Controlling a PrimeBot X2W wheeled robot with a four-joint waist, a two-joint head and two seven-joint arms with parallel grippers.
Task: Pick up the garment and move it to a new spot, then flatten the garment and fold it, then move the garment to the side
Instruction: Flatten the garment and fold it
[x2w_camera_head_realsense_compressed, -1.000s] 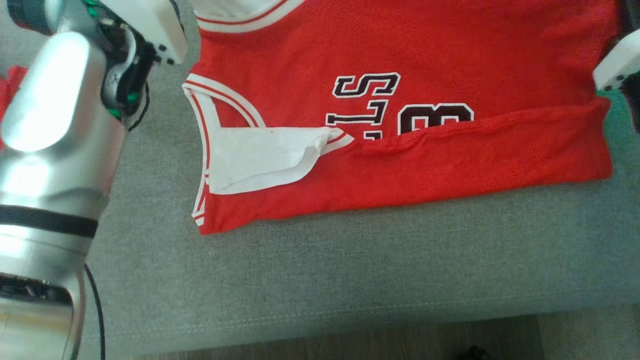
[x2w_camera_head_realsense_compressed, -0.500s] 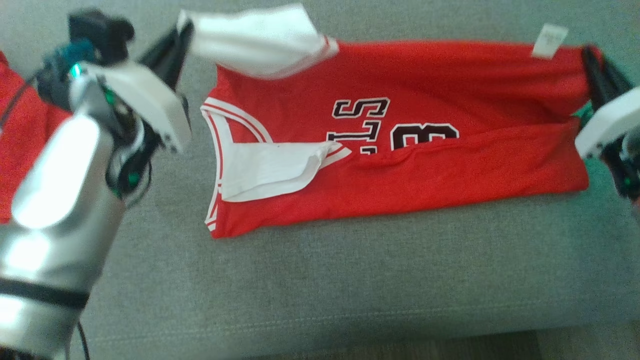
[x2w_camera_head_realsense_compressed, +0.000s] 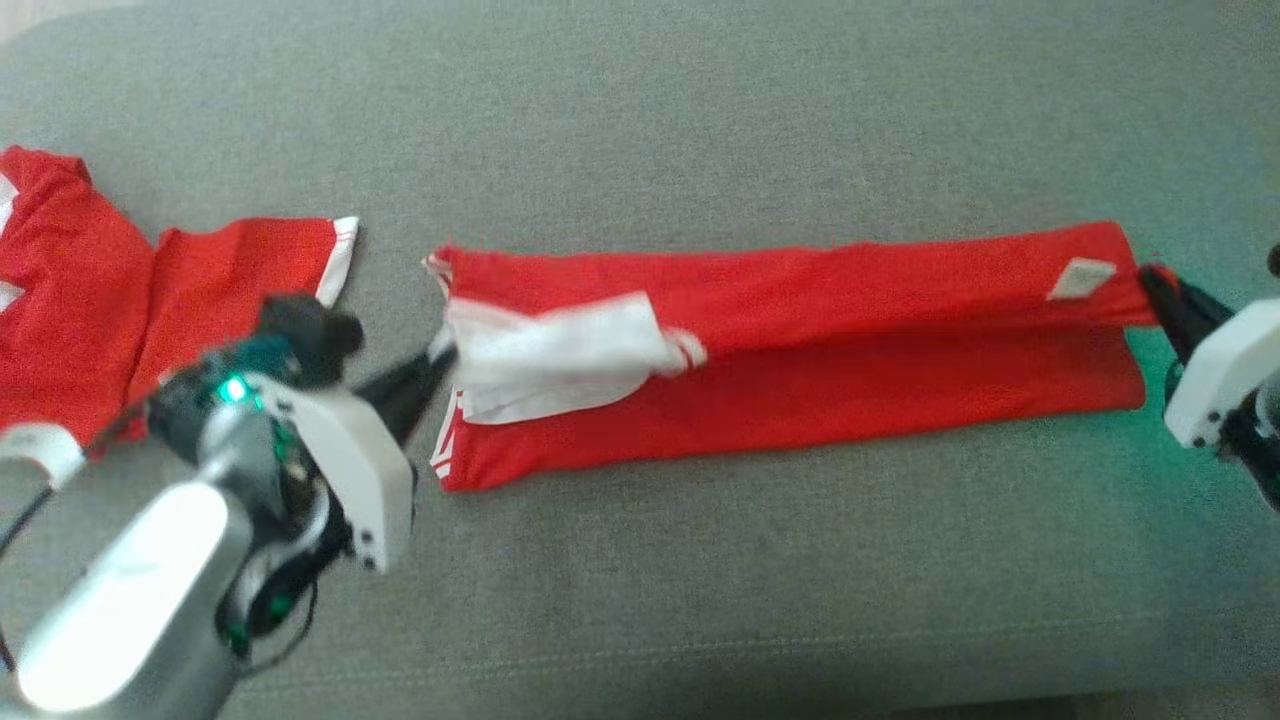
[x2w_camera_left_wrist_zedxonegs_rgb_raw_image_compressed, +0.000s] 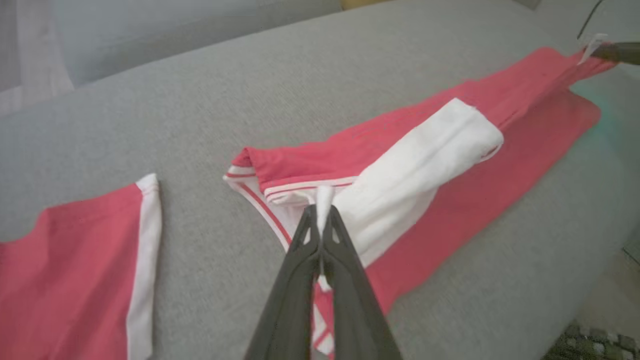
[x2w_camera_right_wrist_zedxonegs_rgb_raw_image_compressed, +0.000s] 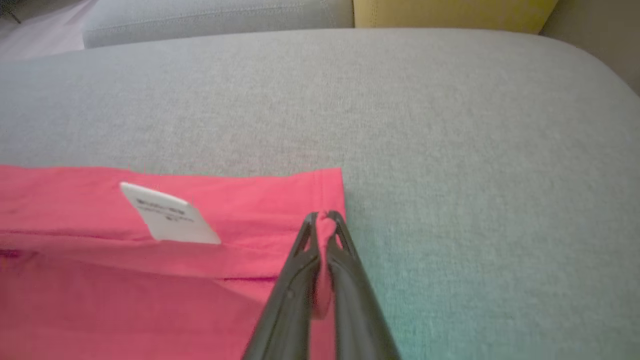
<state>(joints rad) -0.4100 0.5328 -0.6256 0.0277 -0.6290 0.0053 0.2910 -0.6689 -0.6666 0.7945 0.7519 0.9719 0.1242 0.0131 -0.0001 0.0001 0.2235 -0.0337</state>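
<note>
The folded red garment (x2w_camera_head_realsense_compressed: 850, 400), laid across the frame's middle on the grey cushion (x2w_camera_head_realsense_compressed: 700, 120), is clamped at its ends by the closed left gripper (x2w_camera_head_realsense_compressed: 437, 358) and right gripper (x2w_camera_head_realsense_compressed: 1152, 283)

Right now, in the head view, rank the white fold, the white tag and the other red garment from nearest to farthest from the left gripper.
1. White fold: pinched in the left gripper.
2. Other red garment: to its left, lying apart.
3. White tag: far off to the right.
</note>
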